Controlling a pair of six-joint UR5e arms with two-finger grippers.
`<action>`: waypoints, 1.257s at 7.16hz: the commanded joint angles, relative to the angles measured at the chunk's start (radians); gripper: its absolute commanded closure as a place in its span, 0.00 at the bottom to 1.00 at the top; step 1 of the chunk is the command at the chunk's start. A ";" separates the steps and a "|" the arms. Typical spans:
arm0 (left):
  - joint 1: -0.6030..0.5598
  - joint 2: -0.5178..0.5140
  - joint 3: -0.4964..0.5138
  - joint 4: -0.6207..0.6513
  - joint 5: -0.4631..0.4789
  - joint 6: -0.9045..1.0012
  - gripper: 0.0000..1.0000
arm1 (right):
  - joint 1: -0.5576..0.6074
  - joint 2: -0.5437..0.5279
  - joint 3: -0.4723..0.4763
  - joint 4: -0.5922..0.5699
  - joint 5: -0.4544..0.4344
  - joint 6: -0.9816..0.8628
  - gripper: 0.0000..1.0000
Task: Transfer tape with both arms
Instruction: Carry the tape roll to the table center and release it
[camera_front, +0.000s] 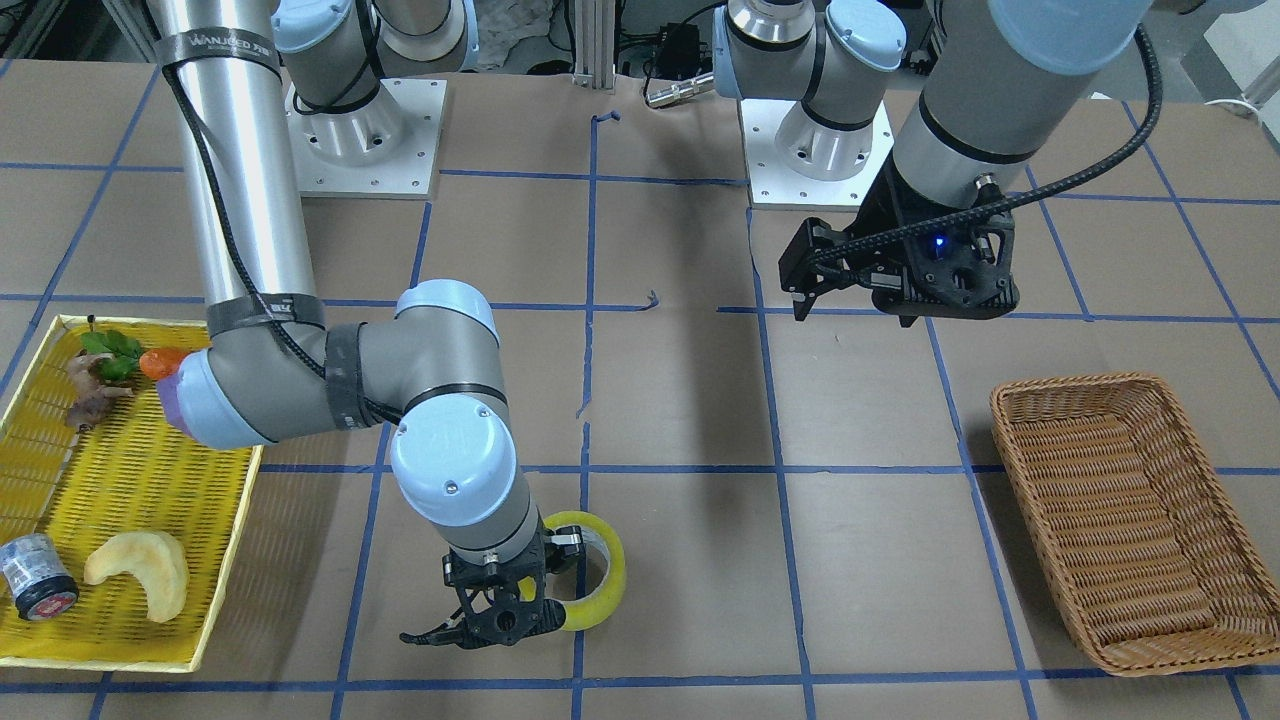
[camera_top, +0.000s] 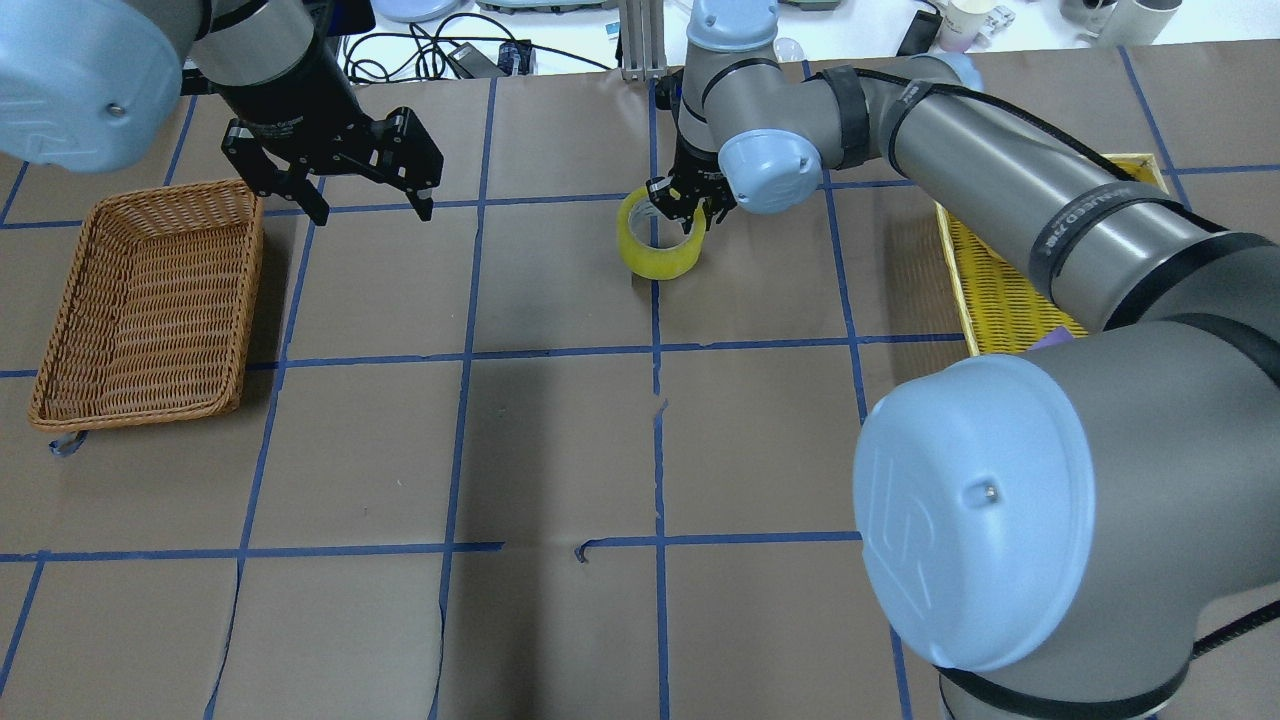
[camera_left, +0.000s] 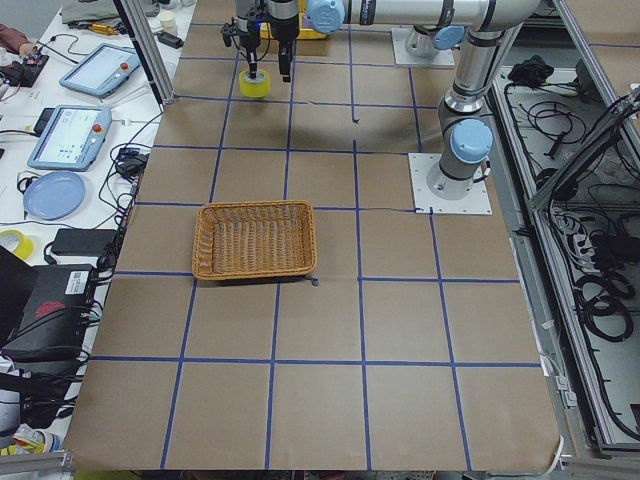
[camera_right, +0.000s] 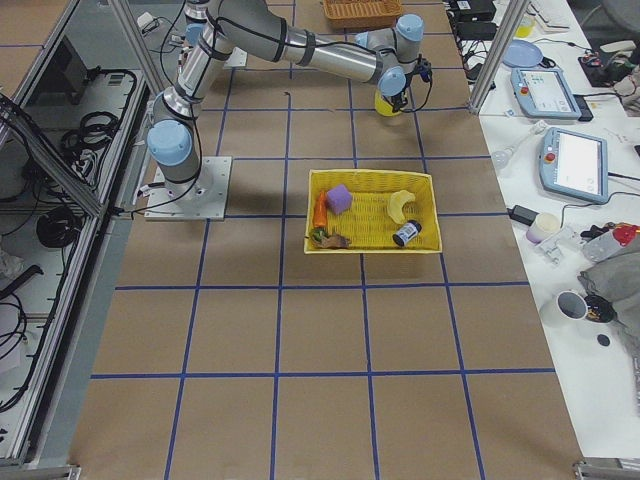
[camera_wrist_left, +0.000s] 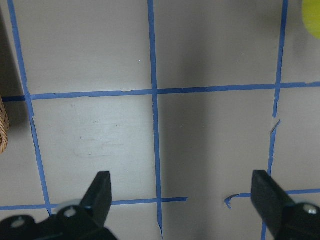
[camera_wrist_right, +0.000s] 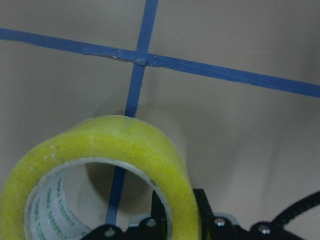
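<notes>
The yellow tape roll (camera_front: 598, 570) lies flat at or just above the table near a blue grid crossing; I cannot tell if it touches. It also shows in the overhead view (camera_top: 658, 250) and the right wrist view (camera_wrist_right: 105, 150). My right gripper (camera_front: 505, 615) is shut on the roll's wall, one finger inside the core and one outside (camera_wrist_right: 176, 212). My left gripper (camera_top: 372, 210) is open and empty, hanging above the table beside the basket, well apart from the tape; the left wrist view shows its spread fingers (camera_wrist_left: 181, 185) over bare paper.
A brown wicker basket (camera_top: 150, 300) sits at the robot's left. A yellow mesh tray (camera_front: 130, 480) at the robot's right holds a grey cylinder (camera_front: 38, 578), a pale curved piece (camera_front: 140, 570) and a carrot (camera_front: 160, 362). Brown paper with blue tape lines covers the table.
</notes>
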 joint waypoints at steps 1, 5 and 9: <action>0.001 -0.002 0.000 0.000 0.001 0.000 0.00 | 0.011 0.026 -0.012 -0.004 0.001 0.018 0.81; 0.001 -0.005 0.000 0.000 0.000 0.000 0.00 | 0.010 0.006 -0.015 0.005 0.001 0.027 0.00; -0.007 -0.021 0.008 0.095 -0.006 -0.012 0.00 | -0.062 -0.249 0.004 0.248 -0.025 0.015 0.00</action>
